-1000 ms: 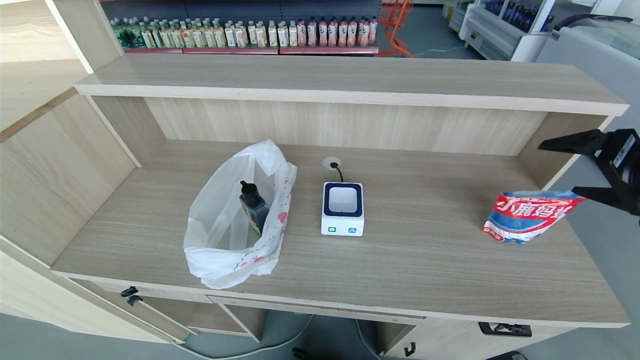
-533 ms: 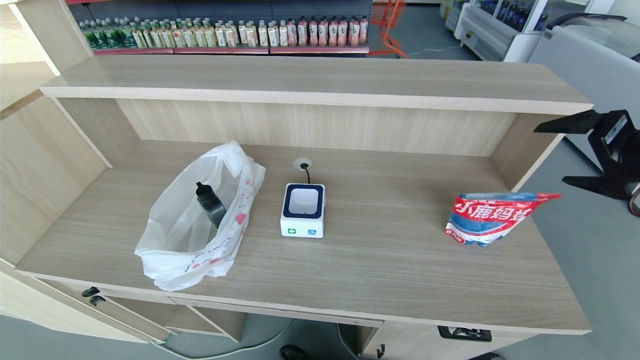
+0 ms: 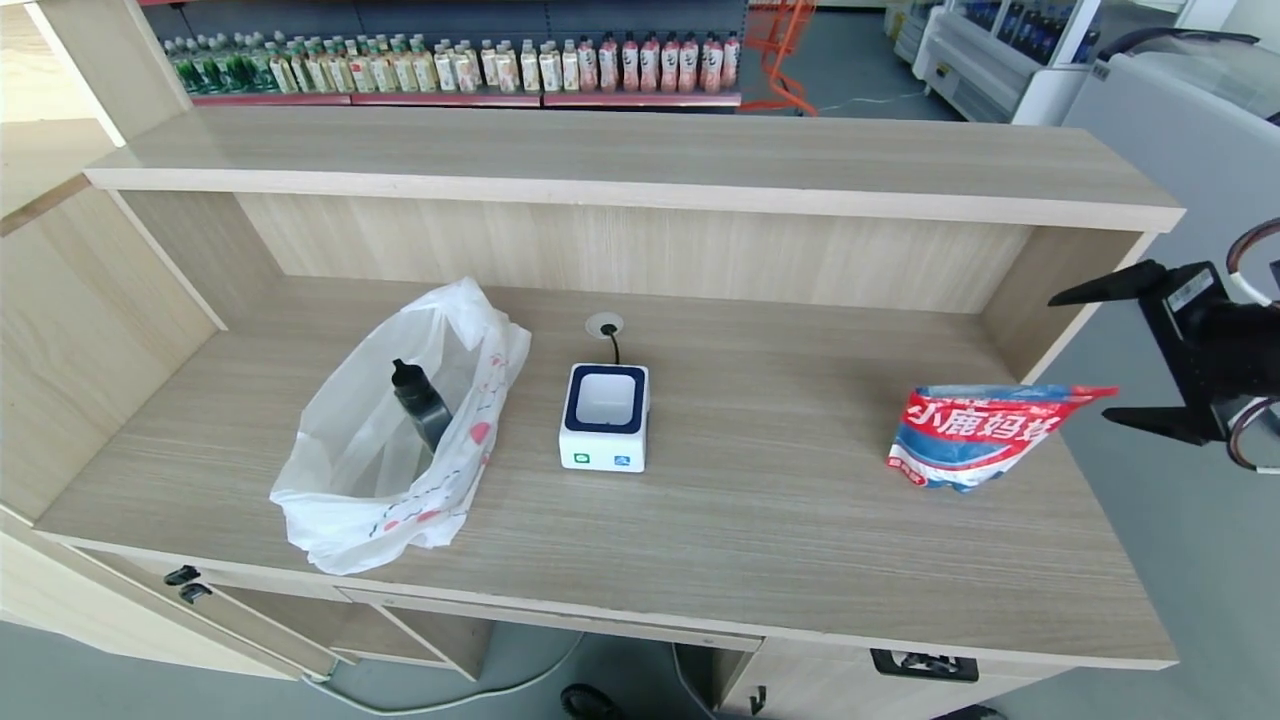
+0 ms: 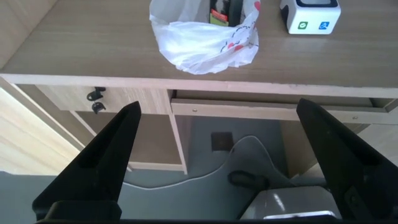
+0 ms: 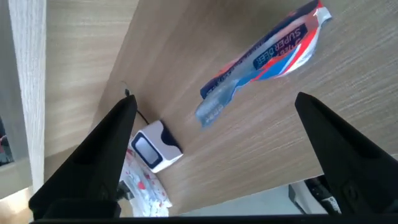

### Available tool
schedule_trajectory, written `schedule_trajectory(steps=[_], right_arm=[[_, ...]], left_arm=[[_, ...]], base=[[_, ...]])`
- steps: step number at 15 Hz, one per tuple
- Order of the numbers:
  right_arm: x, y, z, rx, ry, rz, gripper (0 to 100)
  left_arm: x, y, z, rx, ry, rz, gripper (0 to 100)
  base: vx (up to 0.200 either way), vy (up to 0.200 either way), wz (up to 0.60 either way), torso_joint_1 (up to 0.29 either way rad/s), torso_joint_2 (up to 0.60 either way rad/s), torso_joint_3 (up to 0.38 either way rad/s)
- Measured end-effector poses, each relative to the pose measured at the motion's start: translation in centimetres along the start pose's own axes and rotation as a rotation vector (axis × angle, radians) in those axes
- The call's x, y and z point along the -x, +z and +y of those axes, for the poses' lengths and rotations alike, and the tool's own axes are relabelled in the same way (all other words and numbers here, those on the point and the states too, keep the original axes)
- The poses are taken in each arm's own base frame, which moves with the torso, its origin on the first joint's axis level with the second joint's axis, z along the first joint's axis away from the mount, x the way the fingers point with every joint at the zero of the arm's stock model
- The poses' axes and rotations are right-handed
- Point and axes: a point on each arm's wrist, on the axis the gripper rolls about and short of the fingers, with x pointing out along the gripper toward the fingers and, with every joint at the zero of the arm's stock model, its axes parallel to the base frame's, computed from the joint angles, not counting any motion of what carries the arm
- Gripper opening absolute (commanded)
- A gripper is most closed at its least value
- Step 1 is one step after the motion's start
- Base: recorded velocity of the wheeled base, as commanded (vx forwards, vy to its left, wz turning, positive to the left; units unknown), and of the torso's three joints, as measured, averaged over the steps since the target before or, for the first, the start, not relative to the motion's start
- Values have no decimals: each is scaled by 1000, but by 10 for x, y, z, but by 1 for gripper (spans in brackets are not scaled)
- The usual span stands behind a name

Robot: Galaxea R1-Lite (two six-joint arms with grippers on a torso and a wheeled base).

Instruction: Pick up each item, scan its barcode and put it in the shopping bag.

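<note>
Pouch (image 3: 975, 432) on counter (image 3: 760, 520), right pincer (image 3: 1078, 360) spread wide near it, left pincer (image 4: 219, 109) likewise, both empty

Lighting: bright and even, source probably overhead.
Shadows: soft and short. A faint band lies under the raised shelf (image 3: 640, 165), a thin edge beside the scanner (image 3: 603, 416), and a pale patch under the pouch (image 3: 975, 432).
Glare: mild sheen on the shelf top and on the plastic of the shopping bag (image 3: 370, 470).
Distortion: wide-angle bowing of the counter (image 3: 760, 520) lines toward the head view's edges.
Wrist views: left gripper (image 4: 217, 107) and right gripper (image 5: 216, 101) read as dark silhouettes against lit wood. The space beneath the counter is dimmer.
</note>
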Motion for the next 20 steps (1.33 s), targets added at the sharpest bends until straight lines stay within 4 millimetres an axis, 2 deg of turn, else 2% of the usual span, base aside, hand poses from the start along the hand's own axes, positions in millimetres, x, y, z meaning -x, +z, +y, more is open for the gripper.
schedule_trajectory(steps=[3,6,8,11,12,16,20], right_arm=[[-21,1,-5,-12,-63,0,100],[-52,1,-9,-11,-115,28,100],[-77,-5,-7,9,-116,60,100],[-101,-17,-10,75,-136,109,100],[-108,-21,-11,116,-145,122,0],[-130,-29,-23,156,-199,146,0],[-150,-35,-32,263,-296,91,0]], left_arm=[[0,0,0,0,0,0,100],[0,0,0,0,0,0,100],[0,0,0,0,0,0,100],[0,0,0,0,0,0,100],[0,0,0,1,0,0,100],[0,0,0,1,0,0,100],[0,0,0,0,0,0,100]], base=[[0,0,0,0,0,0],[0,0,0,0,0,0],[0,0,0,0,0,0],[0,0,0,0,0,0],[0,0,0,0,0,0],[0,0,0,0,0,0],[0,0,0,0,0,0]])
